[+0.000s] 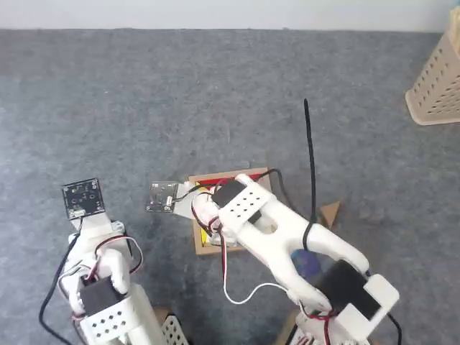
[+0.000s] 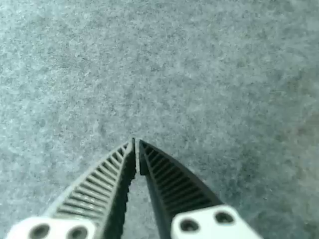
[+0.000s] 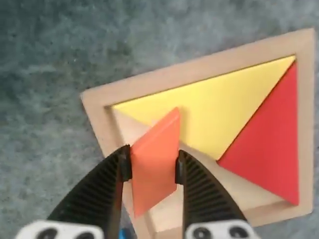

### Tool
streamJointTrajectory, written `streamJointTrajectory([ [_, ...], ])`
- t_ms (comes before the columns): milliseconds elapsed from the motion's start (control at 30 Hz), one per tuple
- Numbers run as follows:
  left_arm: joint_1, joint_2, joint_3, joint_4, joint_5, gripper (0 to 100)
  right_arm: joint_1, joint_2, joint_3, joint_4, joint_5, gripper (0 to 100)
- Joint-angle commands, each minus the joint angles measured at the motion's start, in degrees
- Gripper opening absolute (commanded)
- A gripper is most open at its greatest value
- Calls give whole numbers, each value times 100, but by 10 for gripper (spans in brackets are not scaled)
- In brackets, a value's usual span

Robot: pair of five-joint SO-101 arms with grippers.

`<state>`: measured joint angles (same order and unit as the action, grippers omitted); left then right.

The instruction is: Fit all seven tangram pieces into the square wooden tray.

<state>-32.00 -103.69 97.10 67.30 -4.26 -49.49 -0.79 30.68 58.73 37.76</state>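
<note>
I have the orange piece [image 3: 153, 144] pinched in the right gripper [image 3: 152, 163], over the square wooden tray [image 3: 199, 67].

In the right wrist view, the fingers [image 3: 107, 184] are closed partway and press on the piece's two long edges. The piece hangs tilted above the tray's bare wooden corner, and one end overlaps the yellow triangle [image 3: 214, 104]. I cannot tell whether it touches the tray. The yellow triangle and the red triangle [image 3: 266, 142] lie flat in the tray, edge to edge. The left gripper [image 2: 135, 145] sits over bare grey carpet [image 2: 199, 59], its tips almost meeting and nothing between them. In the high view, a tan triangle [image 1: 330, 213] and a blue piece [image 1: 309, 263] lie on the carpet beside the right arm [image 1: 287, 237]. Print on the wrist circuit boards [image 1: 82, 198] is too small to read.
</note>
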Motion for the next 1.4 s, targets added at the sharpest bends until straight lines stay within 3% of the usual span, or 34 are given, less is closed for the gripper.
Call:
streamJointTrajectory([
  [0,18,-44,-48,35,88,13,-48,-251,-35,-136,123,24],
  [233,18,-44,-48,35,88,13,-40,-224,-26,277,1046,119],
  [567,18,-44,-48,35,88,13,-75,-286,-9,330,862,127],
  [867,18,-44,-48,35,88,13,-40,-295,-53,532,879,318],
  [1067,18,-44,-48,35,88,13,646,-1165,-158,927,774,151],
  [1200,18,-44,-48,35,88,13,1279,-1982,35,725,18,1],
  [1367,18,-44,-48,35,88,13,1200,-2035,826,-602,-1248,6],
])
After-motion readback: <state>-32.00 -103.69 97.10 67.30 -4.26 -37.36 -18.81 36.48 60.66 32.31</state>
